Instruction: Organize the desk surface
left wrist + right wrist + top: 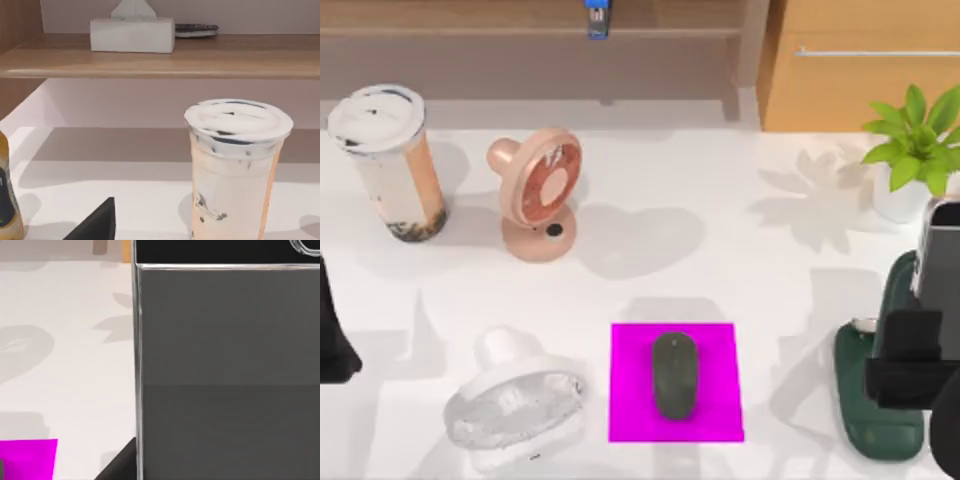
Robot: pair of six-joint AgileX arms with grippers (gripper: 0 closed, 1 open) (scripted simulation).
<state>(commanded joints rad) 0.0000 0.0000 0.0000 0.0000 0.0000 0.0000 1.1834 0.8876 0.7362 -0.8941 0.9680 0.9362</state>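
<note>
Top view: our right gripper (910, 355) hangs at the tabletop's (720, 250) right edge over a dark green object (865, 400), a grey slab (940, 245) beside it | mouse (675, 375) lies lengthwise on the magenta mat (630, 400), well left | left arm (330, 330) parked far left | jaws' spread: cannot tell, slab blocks right wrist view.

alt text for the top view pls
White desk surface seen from above: a dark mouse lies on a magenta mat, with a pink fan, milk tea cup, clear fan and potted plant around.
</note>
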